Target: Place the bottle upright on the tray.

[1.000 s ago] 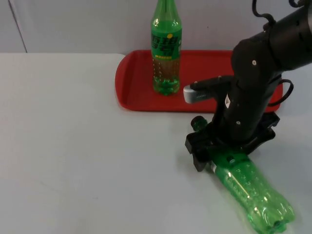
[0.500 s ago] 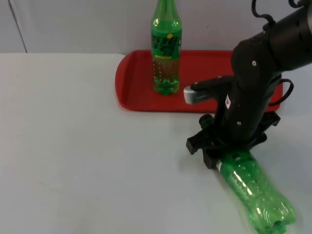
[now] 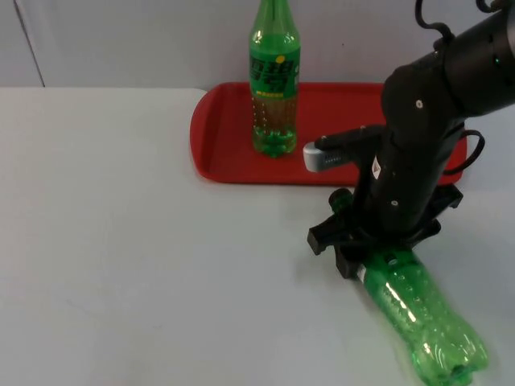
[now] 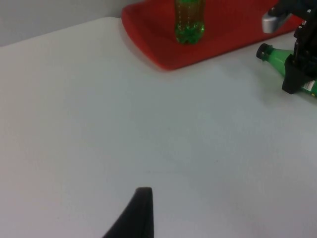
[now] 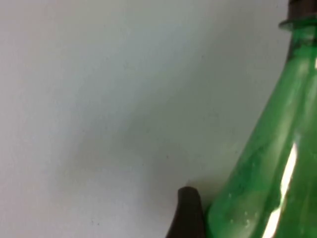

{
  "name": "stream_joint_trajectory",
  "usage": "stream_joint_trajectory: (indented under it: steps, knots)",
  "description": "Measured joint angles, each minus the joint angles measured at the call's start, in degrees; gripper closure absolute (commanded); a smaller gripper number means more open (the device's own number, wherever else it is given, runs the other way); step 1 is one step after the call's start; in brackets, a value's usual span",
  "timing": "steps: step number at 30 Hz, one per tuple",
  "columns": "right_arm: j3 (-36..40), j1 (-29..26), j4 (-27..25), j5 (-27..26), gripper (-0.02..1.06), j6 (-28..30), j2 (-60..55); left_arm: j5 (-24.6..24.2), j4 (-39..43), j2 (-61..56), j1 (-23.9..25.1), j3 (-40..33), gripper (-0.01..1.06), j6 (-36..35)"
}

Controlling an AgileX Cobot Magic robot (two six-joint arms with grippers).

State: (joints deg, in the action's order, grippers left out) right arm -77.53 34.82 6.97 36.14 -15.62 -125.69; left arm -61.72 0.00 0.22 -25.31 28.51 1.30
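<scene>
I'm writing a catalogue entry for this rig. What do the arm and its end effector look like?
The right arm is glossy black with thick rounded segments and small silver screw heads. A pale grey, rounded block sticks out of its side. The right end effector is black and angular. The left end effector's fingertip is a matte black, tapering blade.
</scene>
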Motion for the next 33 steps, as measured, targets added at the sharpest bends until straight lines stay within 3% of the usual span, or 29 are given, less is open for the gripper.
stream_joint_trajectory:
  steps: [21,33]
  knots:
    - [0.24,0.00,-0.96,0.41,1.05,1.03,4.07,0.00,0.00,0.00,0.00,0.00,0.04,0.00]
    - [0.24,0.00,-0.96,-1.98,1.05,1.25,3.82,0.00,0.00,0.00,0.00,0.00,0.04,0.00]
